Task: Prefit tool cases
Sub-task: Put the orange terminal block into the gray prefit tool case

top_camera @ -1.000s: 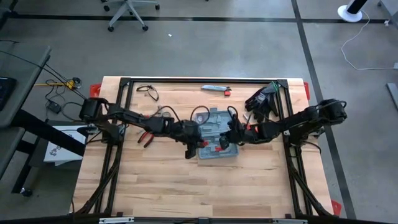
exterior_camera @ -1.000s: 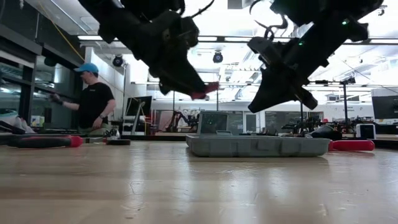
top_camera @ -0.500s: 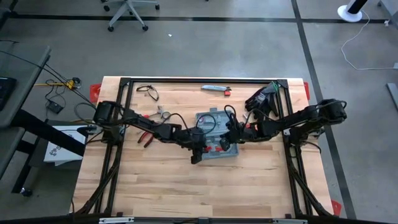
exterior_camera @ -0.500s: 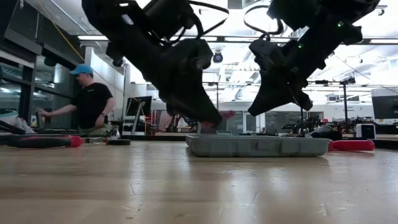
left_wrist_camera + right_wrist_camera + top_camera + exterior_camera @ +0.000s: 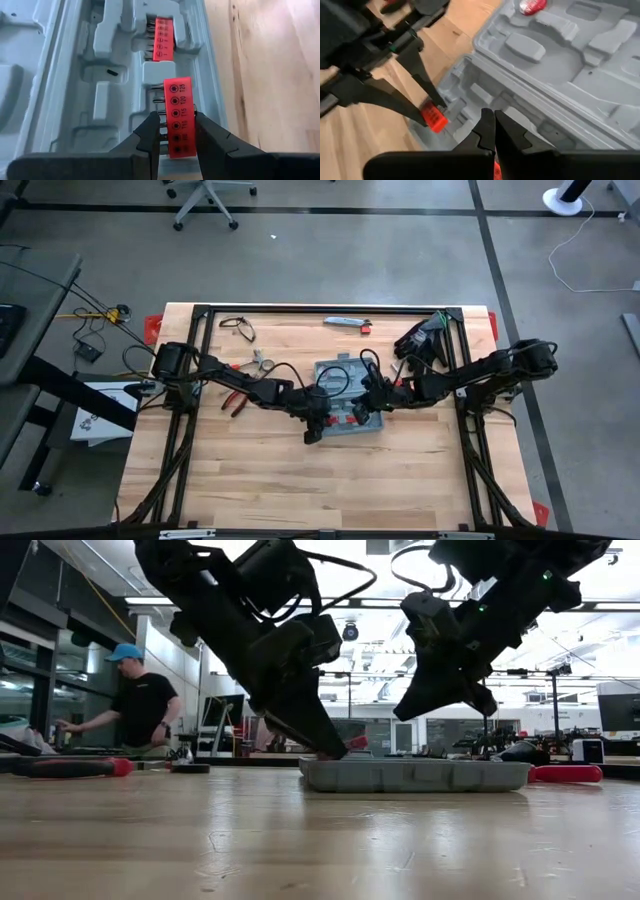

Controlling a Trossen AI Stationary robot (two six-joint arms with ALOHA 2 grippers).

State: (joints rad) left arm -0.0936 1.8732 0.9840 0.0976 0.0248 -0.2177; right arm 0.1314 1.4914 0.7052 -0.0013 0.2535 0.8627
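Observation:
The grey-blue tool case lies open and flat on the wooden table, its moulded recesses facing up. One red bit holder sits in a recess. My left gripper holds a second red bit holder and stands low over the case's left part. My right gripper is shut with nothing seen between its fingers. It hangs above the case's middle. My left gripper pinches the red bit holder's near end between its two fingers, one on the side with the metal bits and one on the plain edge. The fingers slant down from the table's left and lie along the strip. Its far end juts past the fingertips, just over a case recess; I cannot tell whether it touches.
Red-handled pliers lie left of the case. Black gloves, a slim grey bar and a pair of dark-framed glasses lie along the far edge. A red-handled tool lies beside the case. A person stands in the room behind.
My left gripper has come down and gone a little toward the table's right with the red bit holder, from well above the case to just over its recesses. It has kept hold of the holder.

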